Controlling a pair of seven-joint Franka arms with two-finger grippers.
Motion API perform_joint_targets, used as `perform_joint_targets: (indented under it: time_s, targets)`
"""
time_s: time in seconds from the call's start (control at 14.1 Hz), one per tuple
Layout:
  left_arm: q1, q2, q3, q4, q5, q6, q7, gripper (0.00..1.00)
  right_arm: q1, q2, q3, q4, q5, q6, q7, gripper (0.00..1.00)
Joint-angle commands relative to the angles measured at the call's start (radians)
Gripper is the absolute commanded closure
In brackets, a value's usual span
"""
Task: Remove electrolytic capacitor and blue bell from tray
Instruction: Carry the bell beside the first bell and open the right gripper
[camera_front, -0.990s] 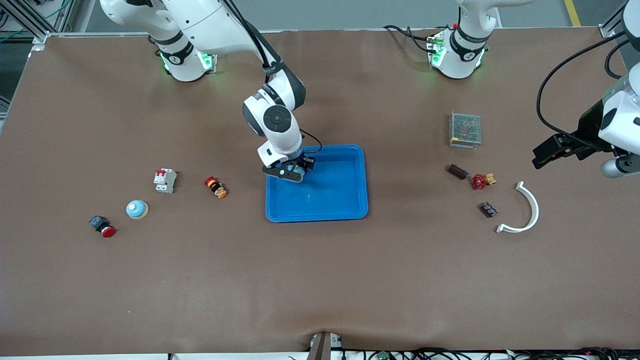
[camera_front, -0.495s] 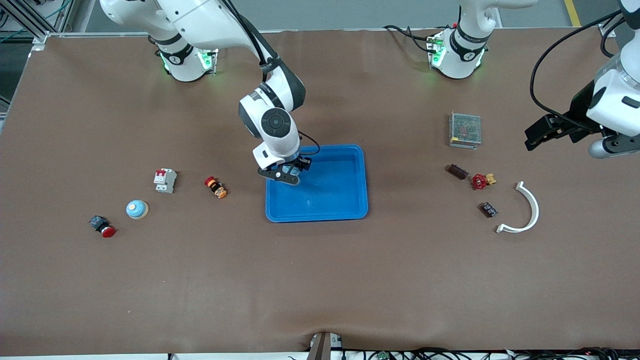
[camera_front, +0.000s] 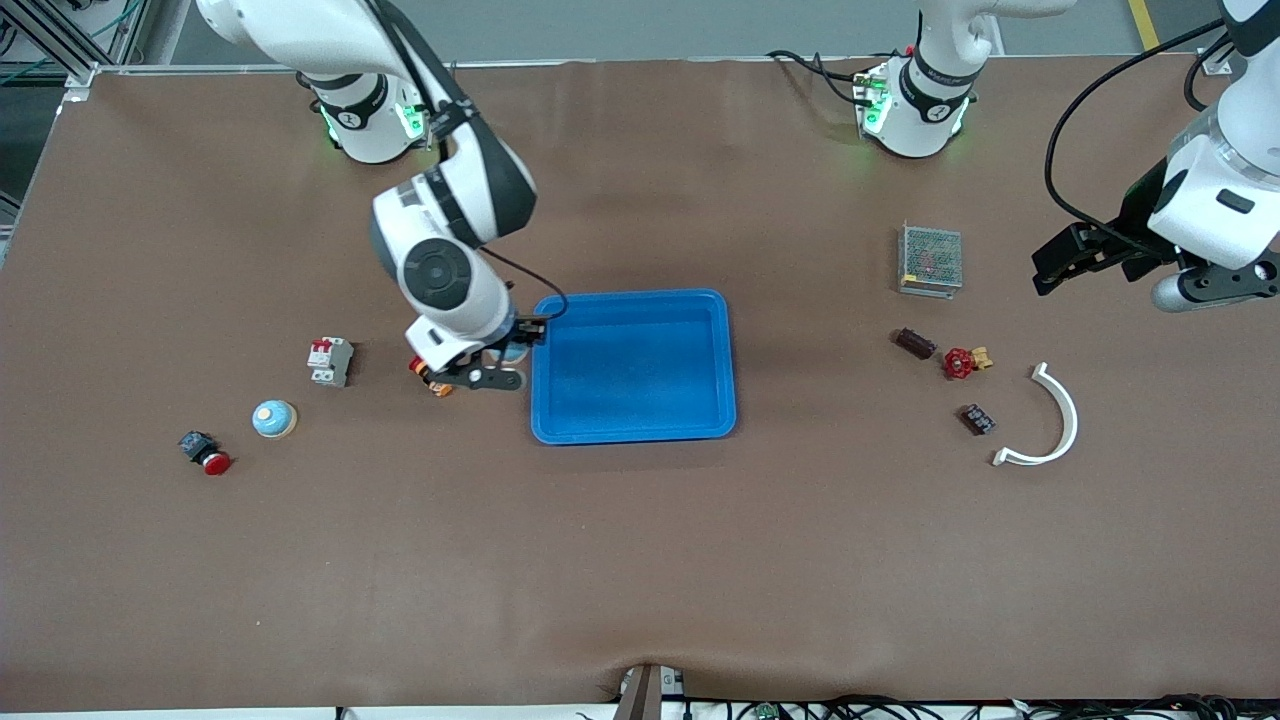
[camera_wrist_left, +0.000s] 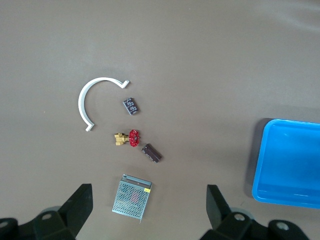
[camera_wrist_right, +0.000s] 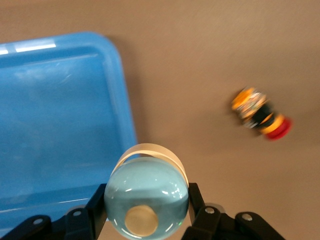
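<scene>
Bell (camera_wrist_right: 148, 192): pale blue-green dome with a brass knob and a tan base, pinched in the right tool (camera_front: 490, 368) and off the tabletop (camera_front: 640, 560).
Right tool: fingers pressed against the bell's sides; it hangs over the tabletop just beside the blue tray (camera_front: 633, 428), at the tray's edge toward the right arm's end.
Under the right tool: an orange and red push button (camera_wrist_right: 260, 119) lies on its side, partly covered by the tool in the front view.
Second bell (camera_front: 273, 418): sits on the tabletop, well apart from the right tool toward the right arm's end, near a circuit breaker (camera_front: 330, 360) and a red-capped switch (camera_front: 205, 452).
Capacitor (camera_front: 915, 343): dark brown cylinder lying on the tabletop below the left tool (camera_front: 1050, 270), touched by nothing.
Left tool: fingers spread wide and holding nothing, up over the left arm's end of the tabletop.
Around the capacitor: red valve (camera_front: 960, 362) just beside it, mesh-covered power supply (camera_front: 930, 260), small dark component (camera_front: 977, 418) and white curved strip (camera_front: 1050, 420) near.
</scene>
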Motion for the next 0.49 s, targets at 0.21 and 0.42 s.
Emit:
perform_joint_targets:
  time_s: [0.21, 0.42]
  targets:
    - [0.007, -0.022, 0.004, -0.016, -0.003, -0.001, 0.033, 0.00, -0.164, -0.034, 0.017, -0.057, -0.096, 0.019, -0.312, 0.52]
    - [0.007, -0.042, 0.005, -0.022, -0.002, -0.001, 0.048, 0.00, -0.268, -0.028, 0.017, -0.125, -0.097, 0.131, -0.511, 0.53]
